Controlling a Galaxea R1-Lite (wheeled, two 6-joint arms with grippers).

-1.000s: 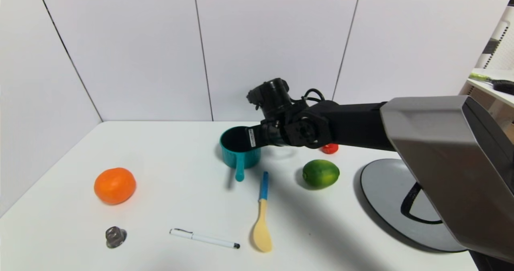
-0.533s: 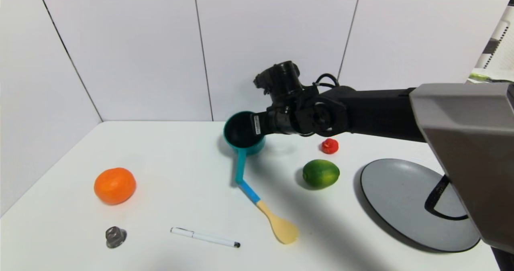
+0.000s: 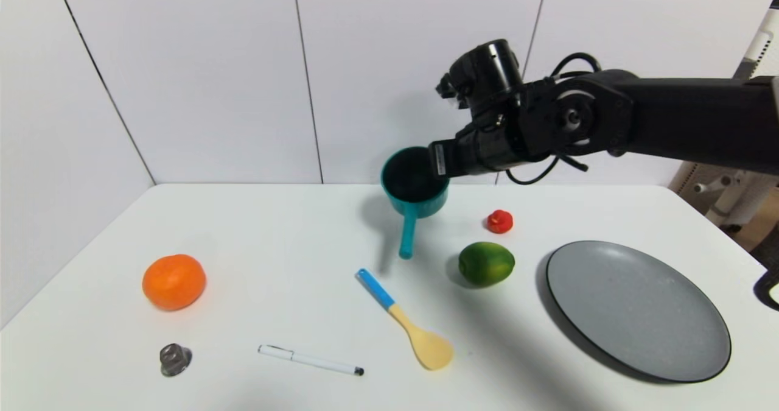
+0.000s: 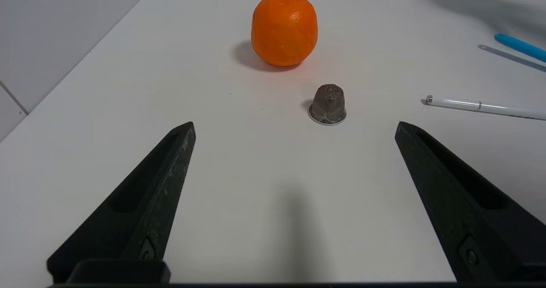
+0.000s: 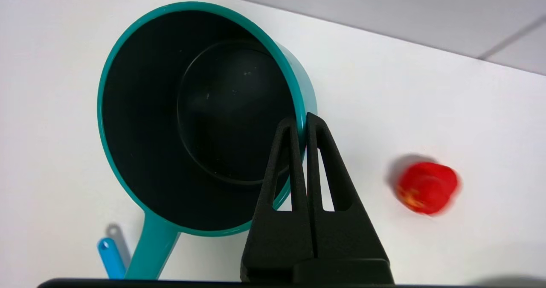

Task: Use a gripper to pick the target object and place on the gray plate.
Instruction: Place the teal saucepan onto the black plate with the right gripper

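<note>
My right gripper (image 3: 441,170) is shut on the rim of the teal saucepan (image 3: 414,186) and holds it tilted in the air above the back middle of the table, its handle hanging down. In the right wrist view the gripper (image 5: 302,121) pinches the pan's wall, one jaw inside the dark bowl (image 5: 204,117) and one outside. The gray plate (image 3: 636,307) lies flat at the right front, well to the right of the pan. My left gripper (image 4: 294,128) is open and empty, low over the table's left front.
A green lime (image 3: 485,263) and a small red object (image 3: 499,221) lie between pan and plate. A blue-handled beige spoon (image 3: 405,319), a white pen (image 3: 310,360), an orange (image 3: 174,281) and a small metal cap (image 3: 175,358) lie to the left.
My right gripper has lifted the saucepan off the table and carried it up and to the right. The pan's handle swept the spoon aside, turning it. The arm no longer covers the plate.
</note>
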